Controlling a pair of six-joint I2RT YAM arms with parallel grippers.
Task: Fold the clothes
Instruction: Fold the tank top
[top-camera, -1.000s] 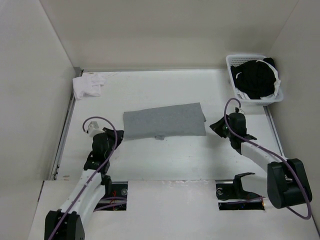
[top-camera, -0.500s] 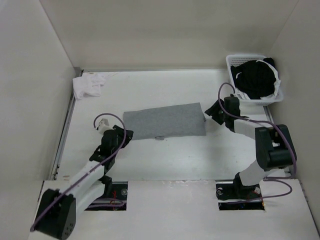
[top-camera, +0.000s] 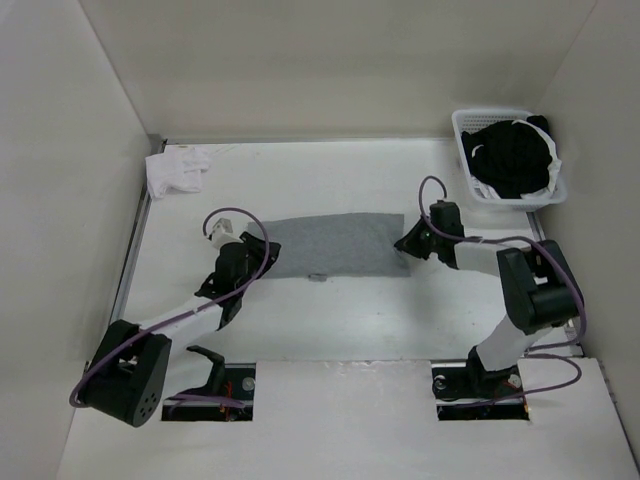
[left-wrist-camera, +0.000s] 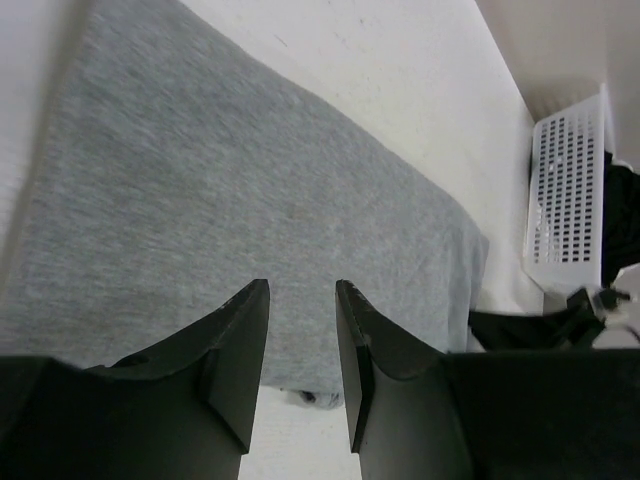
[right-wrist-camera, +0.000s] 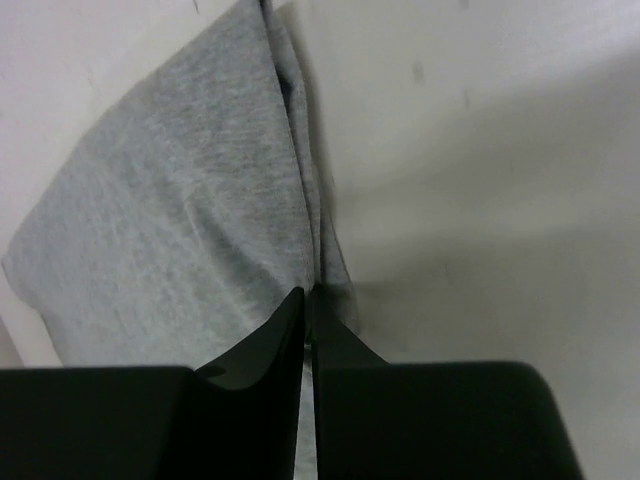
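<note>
**Top view**
- clothes (top-camera: 330, 248): laid flat on the table (top-camera: 330, 180) as a grey rectangle, well apart from the basket (top-camera: 490, 113), on its arm-base side.
- left hand (top-camera: 262, 262): placed at the short end of the clothes farthest from the basket; its opening cannot be told here.
- right hand (top-camera: 405, 243): placed at the short end nearest the basket, between clothes and basket.
- long axis: run across the table from the basket-side end to the far end, slightly tilted. Straps and hem cannot be told apart, so no heading is given.

**Left wrist view**
- left hand (left-wrist-camera: 302, 290): jaws held partly apart with nothing between them, poised over the end of the clothes (left-wrist-camera: 250, 190) far from the basket (left-wrist-camera: 565, 190).
- step in hand: judged to be the gripping of both short ends before a fold. This hand should be lowered until all layers are taken, then closed.

**Right wrist view**
- right hand (right-wrist-camera: 305, 297): jaws drawn almost together; the basket-side edge of the clothes (right-wrist-camera: 180, 230) appears to be pinched.
- fabric: some bunching is seen at the pinch. The lift should be made level with the other hand and the cloth kept taut, so that no crease is folded in.
</note>
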